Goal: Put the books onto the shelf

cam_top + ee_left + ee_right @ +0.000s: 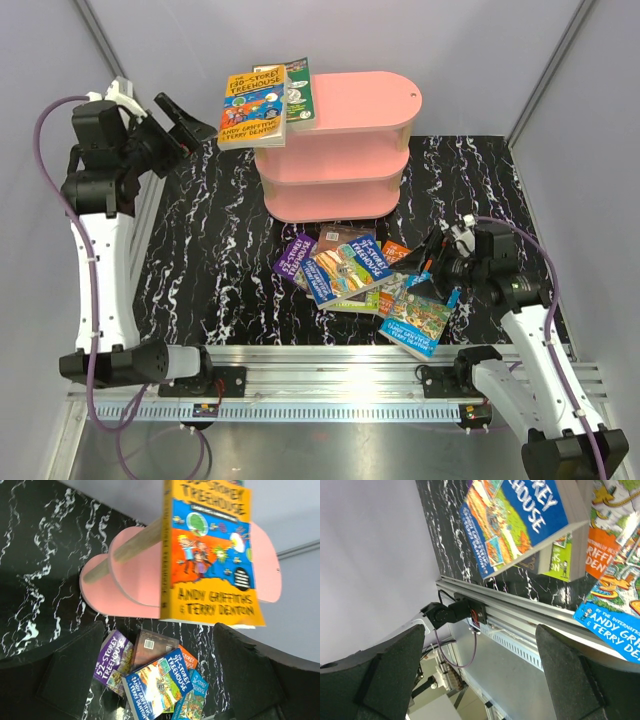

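The shelf (345,150) is set near the middle of the far edge of the worktop (200,250). On its top board an orange book (252,105) is laid overhanging the left end, probably because the left arm reaches from that side, partly on top of a green book (299,90). The remaining books (350,270) are piled by the near edge, right of its middle. The left tool (185,118) and the right tool (428,268) are held open and empty. The covered books cannot be counted.
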